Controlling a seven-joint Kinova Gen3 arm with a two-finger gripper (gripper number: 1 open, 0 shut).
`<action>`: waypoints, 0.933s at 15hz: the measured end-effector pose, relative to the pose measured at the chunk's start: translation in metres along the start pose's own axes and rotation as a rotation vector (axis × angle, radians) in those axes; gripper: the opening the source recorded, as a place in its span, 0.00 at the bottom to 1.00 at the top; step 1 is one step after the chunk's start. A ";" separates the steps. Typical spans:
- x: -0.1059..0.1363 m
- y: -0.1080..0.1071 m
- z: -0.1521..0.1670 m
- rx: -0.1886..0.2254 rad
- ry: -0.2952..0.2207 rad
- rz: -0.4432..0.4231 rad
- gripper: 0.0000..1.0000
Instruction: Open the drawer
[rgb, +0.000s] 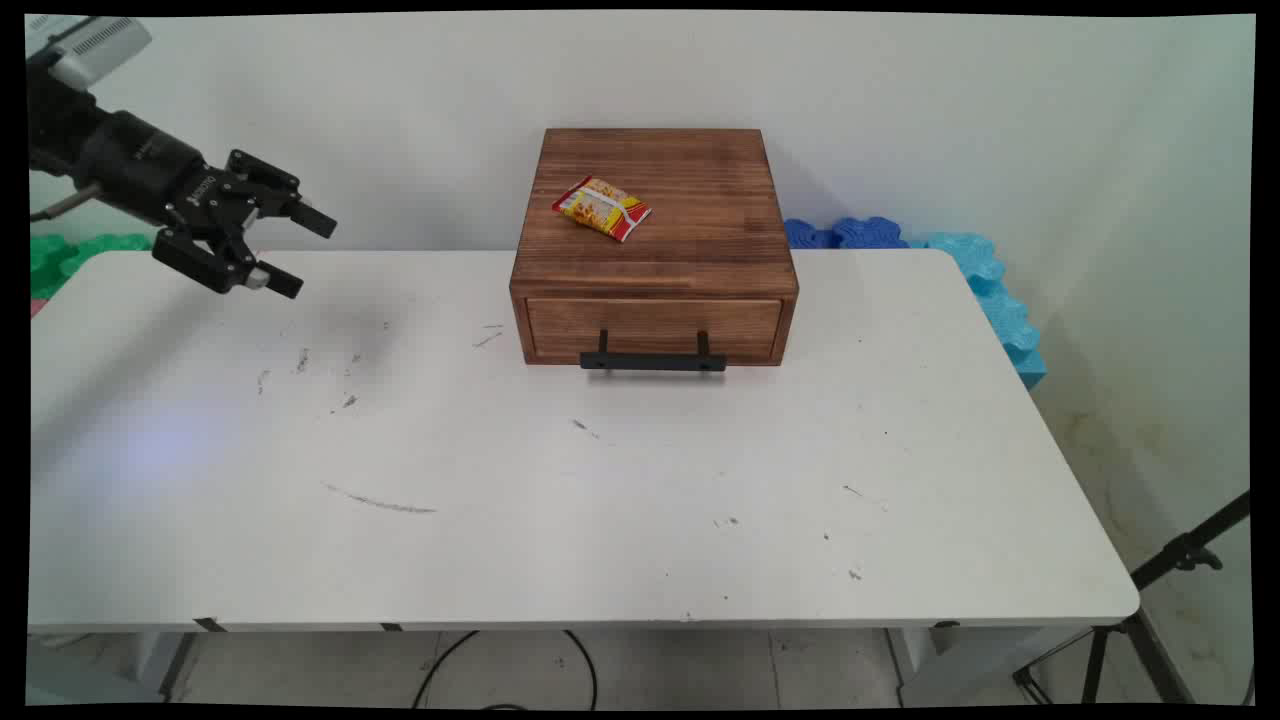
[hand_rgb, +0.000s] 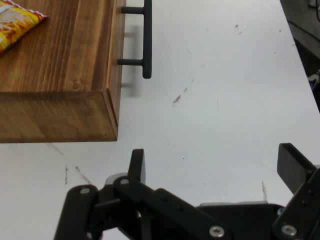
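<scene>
I see the scuffed white bench (rgb: 600, 500) bare across its near half. Farther back a wooden drawer box (rgb: 655, 245) stands with its black handle (rgb: 653, 360) facing me and a snack packet (rgb: 601, 208) on top. My tool (rgb: 290, 255) hovers far left, fingers apart, empty, well apart from the box.

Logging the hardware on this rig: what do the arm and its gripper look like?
The gripper is black, with two fingers on exposed bar linkages joined by silver pivot pins. It sits on a black cylindrical wrist bearing small pale lettering, too small to read. Behind that is a white, ribbed housing, and a grey cable leaves the wrist toward the left.
</scene>
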 end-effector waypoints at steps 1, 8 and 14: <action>0.001 0.000 0.001 0.001 -0.005 -0.001 1.00; 0.012 -0.002 0.013 0.015 -0.044 -0.003 1.00; 0.038 0.002 0.035 0.032 -0.082 -0.017 1.00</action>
